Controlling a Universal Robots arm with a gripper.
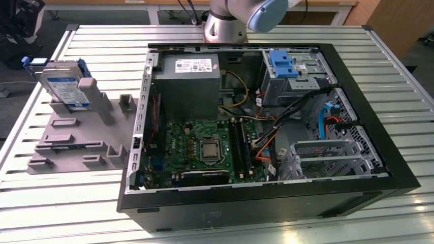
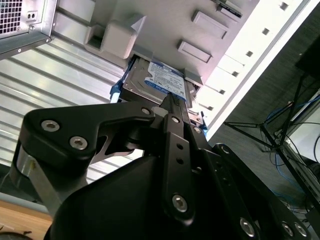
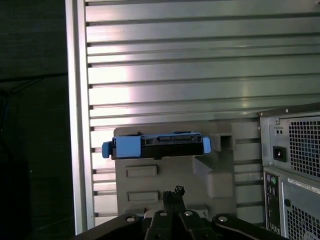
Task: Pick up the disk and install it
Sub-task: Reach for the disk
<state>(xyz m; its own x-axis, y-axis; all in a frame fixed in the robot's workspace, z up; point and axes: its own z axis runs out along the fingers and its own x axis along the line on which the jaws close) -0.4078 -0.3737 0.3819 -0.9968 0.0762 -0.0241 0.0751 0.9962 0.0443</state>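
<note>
The disk is a silver drive with a white-and-blue label in a blue carrier. It stands tilted in a slot at the far end of the grey fixture, on the exterior view's left. In the first wrist view the disk is seen edge-on on that fixture. In the second wrist view the disk shows its label. My gripper hangs apart from the disk and points toward it, shut with nothing in it. The gripper in the second wrist view shows its black fingers pressed together.
The open computer case lies on the slatted metal table, to the exterior view's right of the fixture. Inside are a grey power supply, a green motherboard, a lone blue bracket and metal drive cages. The arm rises behind the case.
</note>
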